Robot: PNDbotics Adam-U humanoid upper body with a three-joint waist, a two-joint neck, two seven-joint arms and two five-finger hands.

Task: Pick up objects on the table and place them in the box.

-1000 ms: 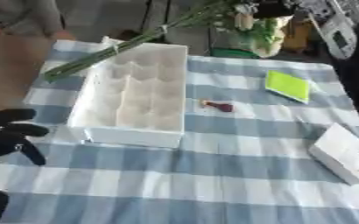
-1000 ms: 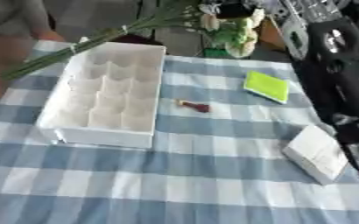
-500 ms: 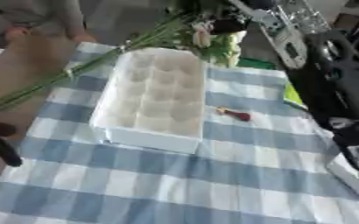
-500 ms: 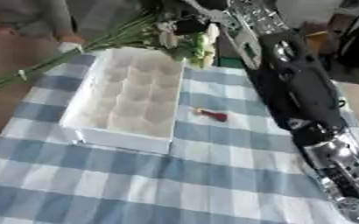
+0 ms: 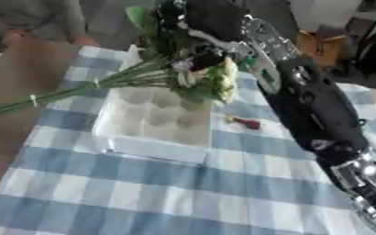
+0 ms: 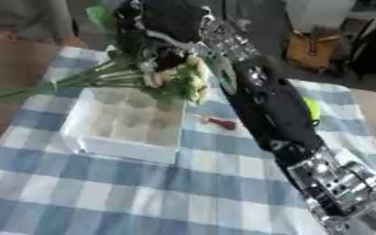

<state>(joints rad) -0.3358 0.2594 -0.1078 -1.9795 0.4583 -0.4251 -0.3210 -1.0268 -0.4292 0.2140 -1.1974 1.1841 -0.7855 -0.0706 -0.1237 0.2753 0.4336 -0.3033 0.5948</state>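
Where flowers (image 5: 203, 75) lay far, right hand (image 5: 193, 34) now lifts them over box (image 5: 155, 121).

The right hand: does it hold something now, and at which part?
The right hand appears closed on the flower bunch, near the flower heads and not at the long stems; the fingers themselves are blurred, so the exact hold cannot be told.

Blue-checked tablecloth (image 5: 143, 183), white box (image 5: 155, 126), red object (image 5: 246, 122)

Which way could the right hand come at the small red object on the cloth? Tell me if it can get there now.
Probably not right now: the right hand is at the flower bunch over the white box. The small red object lies uncovered right of the box, beside the right forearm, so pulling back should reach it.
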